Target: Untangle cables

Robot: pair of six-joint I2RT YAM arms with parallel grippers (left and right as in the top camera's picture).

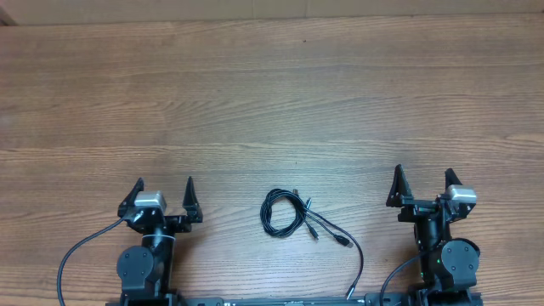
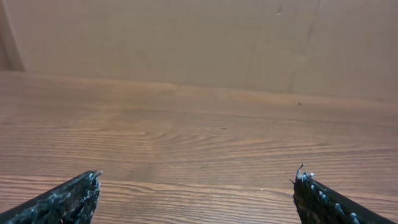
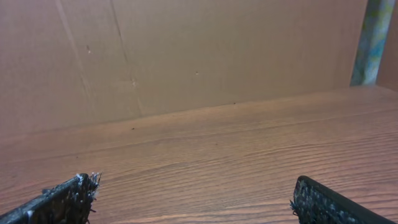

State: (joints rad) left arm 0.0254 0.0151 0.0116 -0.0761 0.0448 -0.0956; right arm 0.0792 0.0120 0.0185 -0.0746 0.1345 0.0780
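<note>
The cables (image 1: 283, 212) lie on the wooden desk (image 1: 272, 93) as a loose tangled coil, with the plug ends trailing from it toward the right arm and one cord running off toward the desk's near edge. The left gripper (image 1: 164, 183) is well apart from the cables on one side and the right gripper (image 1: 422, 172) well apart on the other. Both have their fingers (image 2: 74, 199) spread wide, holding nothing.

Spread end effector (image 2: 198, 186), wooden table (image 2: 199, 124)
</note>
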